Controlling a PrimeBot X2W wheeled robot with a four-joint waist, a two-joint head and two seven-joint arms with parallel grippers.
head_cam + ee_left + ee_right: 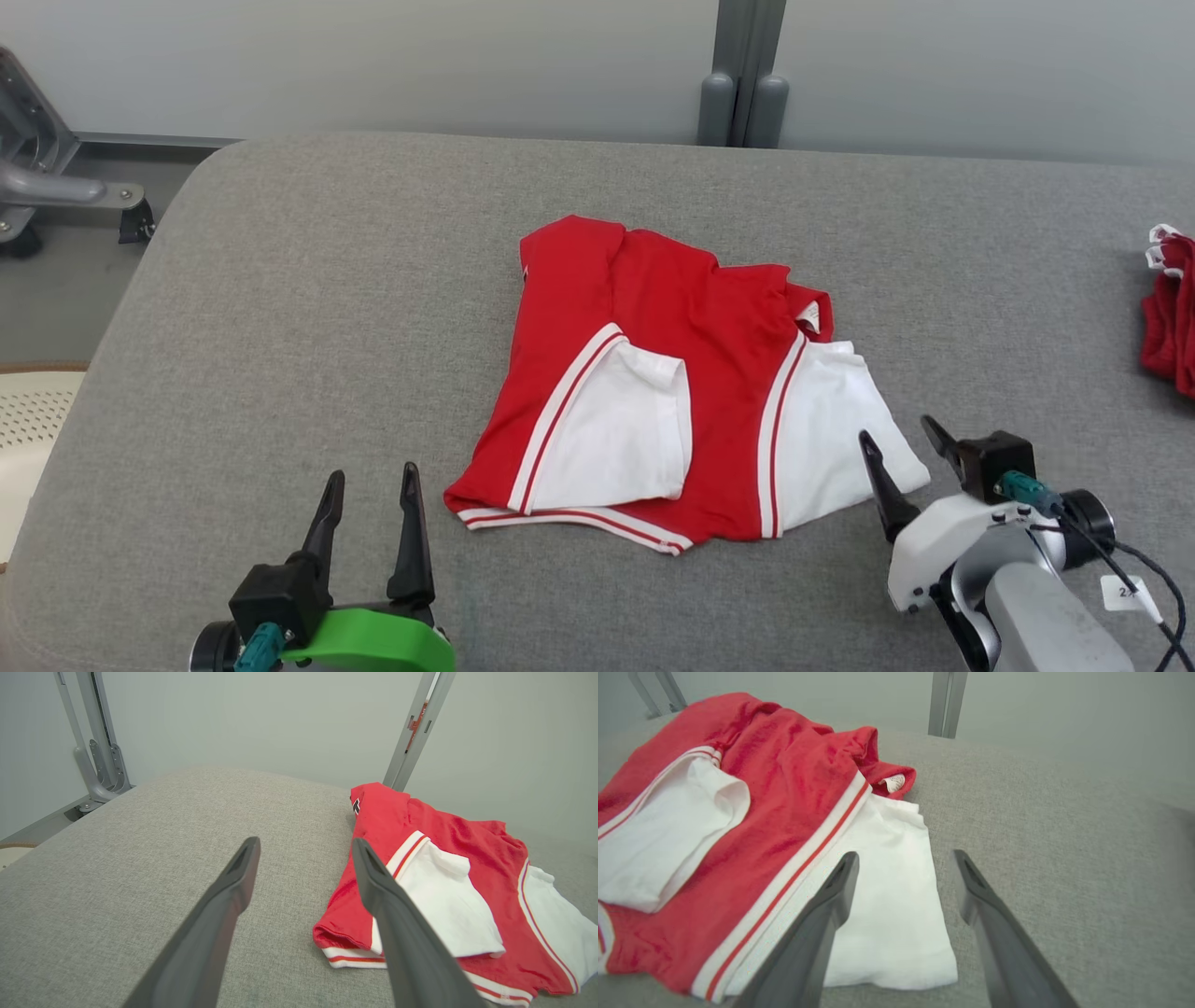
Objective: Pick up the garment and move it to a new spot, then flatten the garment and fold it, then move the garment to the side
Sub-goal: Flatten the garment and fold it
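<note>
The left end effector (372, 471) and right end effector (894, 427) stand released, empty. The garment (709, 345) lies between them, nearer the right.

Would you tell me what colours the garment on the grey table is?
The garment is red with white sleeves and white stripe trim; the head view shows it best.

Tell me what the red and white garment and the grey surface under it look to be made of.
The garment: soft knit fabric, likely cotton or a blend, matte; it creases and lies limp, with striped trim bands at the edges. The grey surface: coarse woven upholstery cloth, matte and heathered, probably over padding, judging by its rounded corner; what lies beneath cannot be seen.
</note>
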